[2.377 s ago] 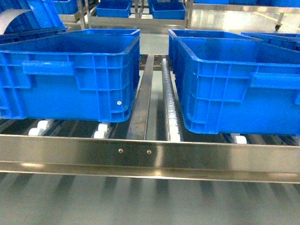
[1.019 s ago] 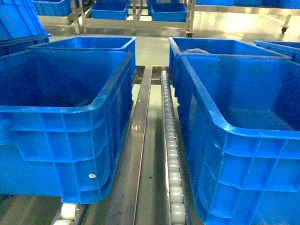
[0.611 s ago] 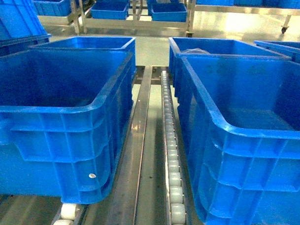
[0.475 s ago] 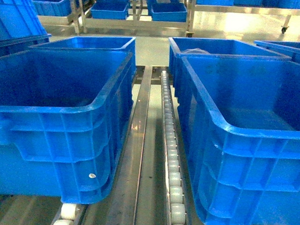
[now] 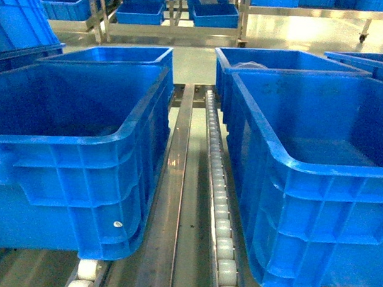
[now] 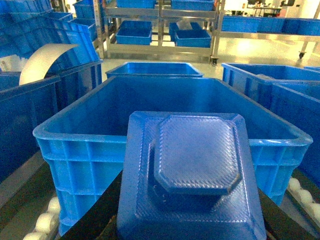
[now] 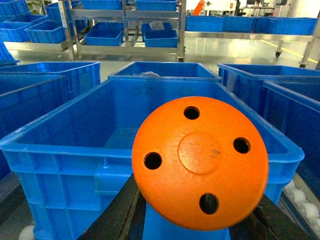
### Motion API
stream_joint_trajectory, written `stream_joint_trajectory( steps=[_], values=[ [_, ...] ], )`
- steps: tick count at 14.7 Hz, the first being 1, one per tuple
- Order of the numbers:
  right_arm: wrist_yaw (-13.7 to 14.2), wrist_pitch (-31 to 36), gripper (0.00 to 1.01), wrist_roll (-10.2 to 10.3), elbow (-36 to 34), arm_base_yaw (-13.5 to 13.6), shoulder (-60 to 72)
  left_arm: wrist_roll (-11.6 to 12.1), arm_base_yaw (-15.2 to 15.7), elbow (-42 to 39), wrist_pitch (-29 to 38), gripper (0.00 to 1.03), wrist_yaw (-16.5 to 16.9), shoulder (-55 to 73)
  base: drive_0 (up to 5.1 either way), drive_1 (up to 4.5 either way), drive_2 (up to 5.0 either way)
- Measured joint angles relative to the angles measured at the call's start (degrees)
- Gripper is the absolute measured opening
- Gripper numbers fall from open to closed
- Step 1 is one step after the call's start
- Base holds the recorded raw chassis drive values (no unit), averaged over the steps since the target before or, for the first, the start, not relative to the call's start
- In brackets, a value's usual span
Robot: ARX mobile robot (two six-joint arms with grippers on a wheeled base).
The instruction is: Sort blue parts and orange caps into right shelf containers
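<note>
Left pincer [image 6: 192, 220] seemingly clamps blue part [image 6: 192, 175], right pincer [image 7: 200, 220] orange cap [image 7: 200, 162]; crates [image 5: 125, 138] look bare.

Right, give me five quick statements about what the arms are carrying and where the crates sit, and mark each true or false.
1. The right wrist view shows an orange cap with four round holes. True.
2. The left wrist view shows an orange cap too. False: it shows a blue part with a raised octagonal panel.
3. In the head view, a roller track runs between the front left crate and the front right crate. True.
4. Both end effectors show in the head view. False: neither does.
5. The orange cap already lies inside a crate. False: it is in front of and above the near rim.
</note>
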Motion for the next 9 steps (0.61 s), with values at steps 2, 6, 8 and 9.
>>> stream_joint_trajectory(
  steps=[2, 6, 8, 9],
  values=[
    [0.00, 0.00, 0.40, 0.00, 0.00, 0.00, 0.00, 0.00, 0.00, 0.00, 0.00, 0.43, 0.00, 0.00, 0.0, 0.00, 0.0],
    [0.00, 0.00, 0.40, 0.00, 0.00, 0.00, 0.00, 0.00, 0.00, 0.00, 0.00, 0.43, 0.00, 0.00, 0.0, 0.00, 0.0],
    [7.43, 7.26, 0.40, -2.99, -0.02, 3.26, 1.49, -3.28, 1.16, -0.04, 7.80, 0.43, 4.98, 1.55, 0.0, 0.00, 0.0],
    [9.25, 12.50, 0.40, -4.92, 0.17, 4.61, 5.75, -5.14, 0.66, 0.11, 15.69, 0.43, 5.77, 6.82, 0.0, 0.00, 0.0]
  ],
)
